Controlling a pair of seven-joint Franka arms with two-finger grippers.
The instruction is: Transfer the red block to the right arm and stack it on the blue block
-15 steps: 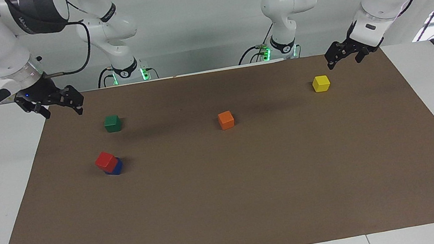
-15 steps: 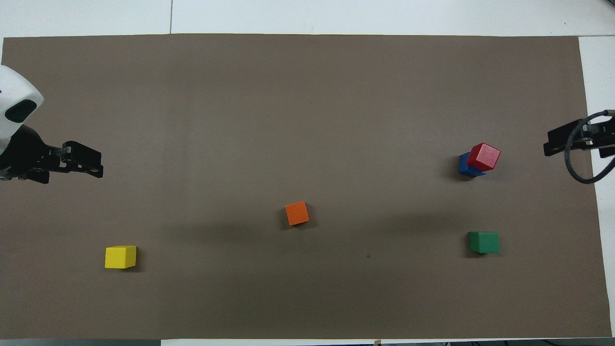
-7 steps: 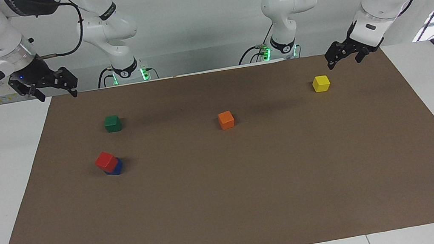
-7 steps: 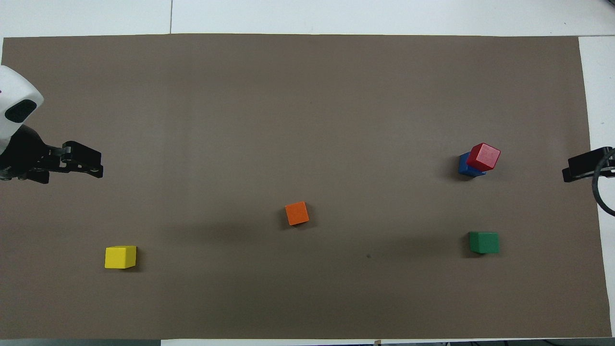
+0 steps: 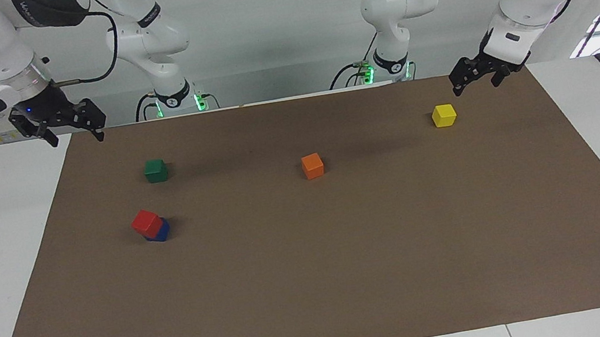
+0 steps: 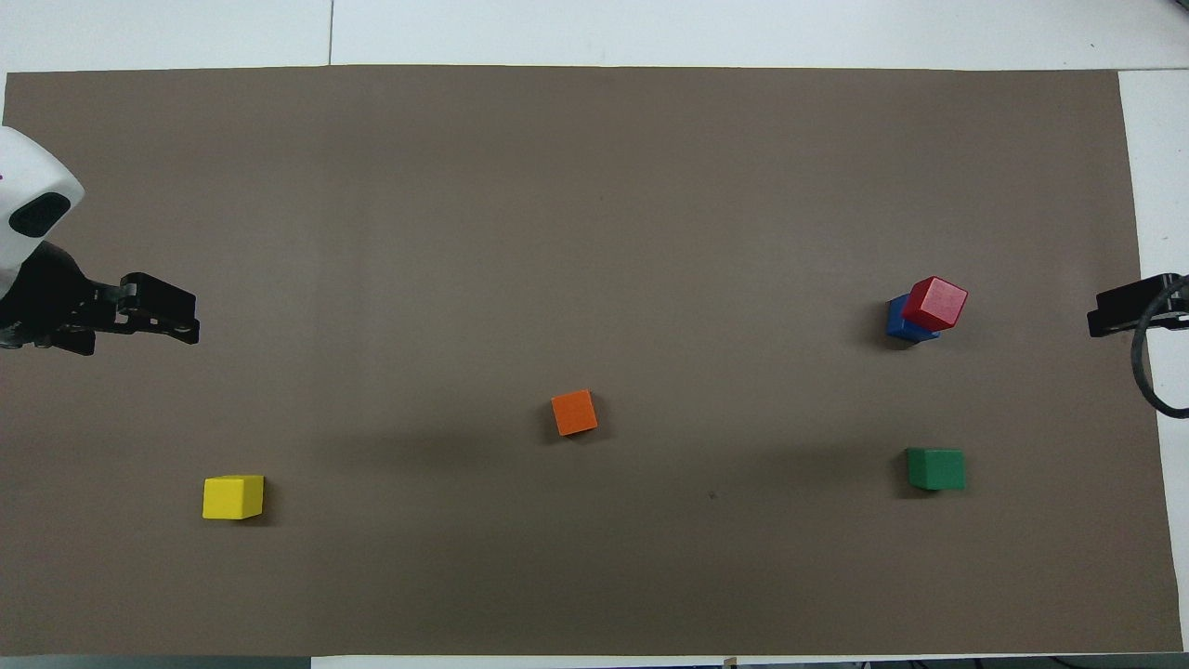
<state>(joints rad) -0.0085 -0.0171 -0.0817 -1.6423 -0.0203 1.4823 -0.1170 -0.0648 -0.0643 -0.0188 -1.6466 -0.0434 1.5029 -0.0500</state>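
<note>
The red block sits a little askew on the blue block, toward the right arm's end of the mat; the overhead view also shows the red block on the blue block. My right gripper is open and empty, raised over the mat's edge at the right arm's end, well apart from the stack; only its tip shows from overhead. My left gripper is open and empty, waiting above the middle of the mat's left-arm end; it also shows from overhead.
A green block lies nearer to the robots than the stack. An orange block lies mid-mat. A yellow block lies toward the left arm's end. All stand on a brown mat on a white table.
My right gripper has risen and drawn back from over the mat to its edge. The stack and the left arm have not moved.
</note>
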